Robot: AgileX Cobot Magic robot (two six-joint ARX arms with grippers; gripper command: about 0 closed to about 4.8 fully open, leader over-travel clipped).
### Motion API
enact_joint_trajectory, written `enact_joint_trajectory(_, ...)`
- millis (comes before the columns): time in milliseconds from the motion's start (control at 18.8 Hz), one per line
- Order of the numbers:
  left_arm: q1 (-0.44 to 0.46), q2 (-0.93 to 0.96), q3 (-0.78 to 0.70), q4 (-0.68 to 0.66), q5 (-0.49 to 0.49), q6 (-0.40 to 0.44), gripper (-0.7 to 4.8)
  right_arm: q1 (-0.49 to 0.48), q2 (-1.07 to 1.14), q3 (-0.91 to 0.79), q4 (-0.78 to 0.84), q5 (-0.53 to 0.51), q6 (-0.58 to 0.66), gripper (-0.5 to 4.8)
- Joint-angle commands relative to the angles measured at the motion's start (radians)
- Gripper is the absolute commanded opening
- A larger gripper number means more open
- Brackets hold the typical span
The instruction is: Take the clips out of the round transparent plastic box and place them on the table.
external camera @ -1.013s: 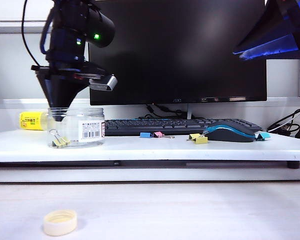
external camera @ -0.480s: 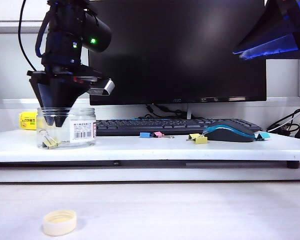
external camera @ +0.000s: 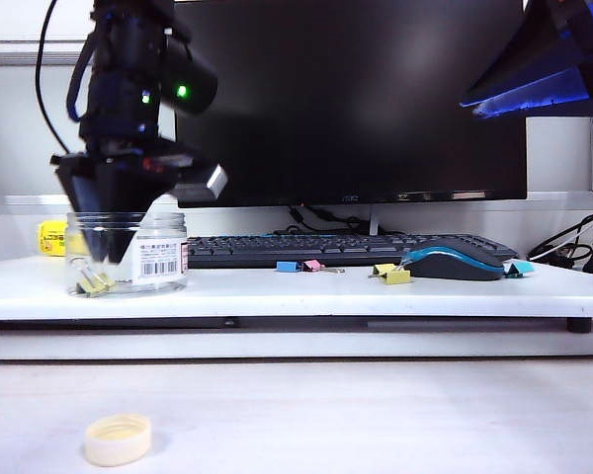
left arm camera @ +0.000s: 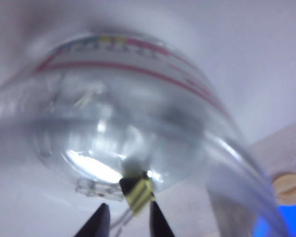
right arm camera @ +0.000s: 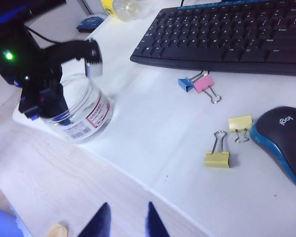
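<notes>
**Left gripper inside the jar at the desk's nine o'clock end**

White table (external camera: 306, 291) carries one round transparent plastic box (external camera: 128, 254). Left gripper (left arm camera: 127, 223) reaches into it, fingers narrowly parted, one yellow clip (left arm camera: 138, 192) between them. Right gripper (right arm camera: 124, 218) hangs spread, empty. Five clips (right arm camera: 217, 158) lie outside.

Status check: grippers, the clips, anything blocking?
Left gripper open inside box, over yellow clip. Right gripper open, parked high. Several clips already on table. Nothing blocking.

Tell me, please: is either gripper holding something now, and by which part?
Nothing is clearly held. The left gripper, inside the round transparent plastic box, flanks a yellow clip; contact cannot be told. The right gripper is empty.
</notes>
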State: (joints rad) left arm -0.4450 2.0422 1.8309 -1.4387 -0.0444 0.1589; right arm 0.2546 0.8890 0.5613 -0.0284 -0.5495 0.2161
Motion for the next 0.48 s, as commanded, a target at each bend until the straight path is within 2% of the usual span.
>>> enact_joint_trajectory(53, 0.000, 0.008, -0.013, -0.012, 0.000, 0.007, 1.17, 0.000, -0.002, 0.004, 0.008, -0.003, -0.003, 0.99)
enact_joint_trajectory(373, -0.001, 0.086, -0.016, -0.013, -0.008, 0.005, 1.17, 0.000, -0.002, 0.004, 0.006, -0.002, -0.004, 0.99)
enact_joint_trajectory(480, -0.001, 0.116, -0.016, -0.014, -0.053, -0.009, 1.15, 0.000, -0.002, 0.004, 0.006, -0.001, -0.006, 0.99)
